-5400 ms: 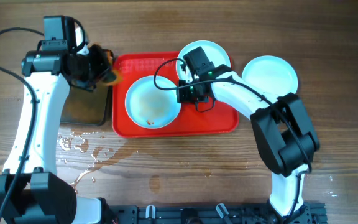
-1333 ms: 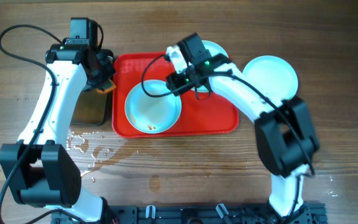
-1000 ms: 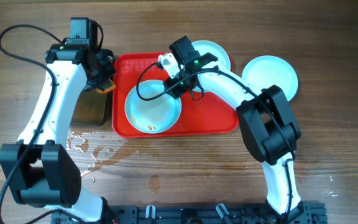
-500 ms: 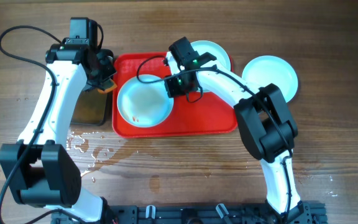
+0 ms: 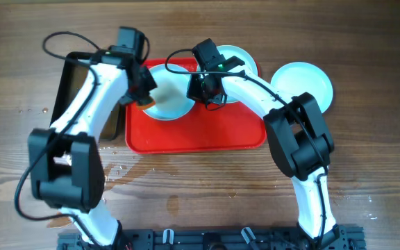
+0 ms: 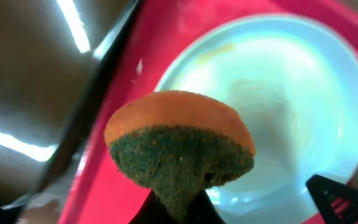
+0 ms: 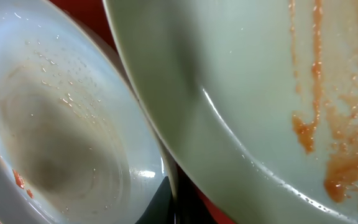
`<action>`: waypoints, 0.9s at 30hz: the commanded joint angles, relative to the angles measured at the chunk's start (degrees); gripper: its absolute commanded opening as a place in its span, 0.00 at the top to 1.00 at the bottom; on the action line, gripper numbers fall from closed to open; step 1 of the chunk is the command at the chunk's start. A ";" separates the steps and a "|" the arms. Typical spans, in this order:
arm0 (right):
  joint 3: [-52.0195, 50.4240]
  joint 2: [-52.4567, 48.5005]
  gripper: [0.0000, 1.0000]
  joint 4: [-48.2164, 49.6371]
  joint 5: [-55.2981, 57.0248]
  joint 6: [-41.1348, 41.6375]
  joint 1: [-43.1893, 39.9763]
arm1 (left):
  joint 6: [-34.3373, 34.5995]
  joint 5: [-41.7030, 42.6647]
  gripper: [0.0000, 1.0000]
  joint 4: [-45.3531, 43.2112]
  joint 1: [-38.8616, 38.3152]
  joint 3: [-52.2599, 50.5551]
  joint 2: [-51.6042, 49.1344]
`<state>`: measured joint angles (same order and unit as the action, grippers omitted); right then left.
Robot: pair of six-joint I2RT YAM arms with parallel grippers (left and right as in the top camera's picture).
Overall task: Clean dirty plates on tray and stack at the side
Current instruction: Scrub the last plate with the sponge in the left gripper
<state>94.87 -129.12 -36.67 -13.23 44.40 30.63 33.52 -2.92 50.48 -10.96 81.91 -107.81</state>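
The red tray (image 5: 207, 135) lies mid-table. My right gripper (image 5: 198, 89) is shut on the right rim of a pale plate (image 5: 169, 97) and holds it tilted over the tray's back left; the wrist view shows that plate (image 7: 55, 137) wet, with a small sauce spot. My left gripper (image 5: 143, 89) is shut on an orange and green sponge (image 6: 179, 149) at the plate's left edge (image 6: 278, 124). A second plate (image 5: 238, 61) with orange sauce streaks (image 7: 328, 143) sits at the tray's back right. A third plate (image 5: 302, 85) rests on the table to the right.
A black metal pan (image 5: 71, 76) stands left of the tray and shows beside the tray rim in the left wrist view (image 6: 36, 93). Water is spilled on the wooden table (image 5: 106, 170) in front of the pan.
My left arm swung right from the black pan to the tray with the sponge. My right gripper dragged the plate left, then moved it back toward the tray's far left.
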 commanded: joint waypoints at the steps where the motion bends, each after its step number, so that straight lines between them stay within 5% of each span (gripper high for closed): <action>1: -0.48 -2.25 0.96 -0.66 4.48 0.57 -0.33 | 1.73 -0.22 0.96 -2.73 -1.49 -0.70 -3.80; 10: -0.48 -2.25 0.96 -0.20 4.31 -2.64 -0.33 | 0.94 -3.80 0.96 -6.34 -2.12 -0.70 -12.24; 16: -0.48 -2.25 0.96 -0.04 4.31 -3.91 -0.33 | -18.01 -3.65 0.96 -2.51 -1.99 -0.70 -13.44; 27: -0.48 -2.25 0.96 -0.13 4.31 -5.38 -0.33 | -21.75 -9.38 0.96 -21.92 -1.68 -0.70 -13.51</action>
<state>94.98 -129.12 -36.03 -11.90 41.10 30.55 14.17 -7.51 33.06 -12.97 81.87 -119.68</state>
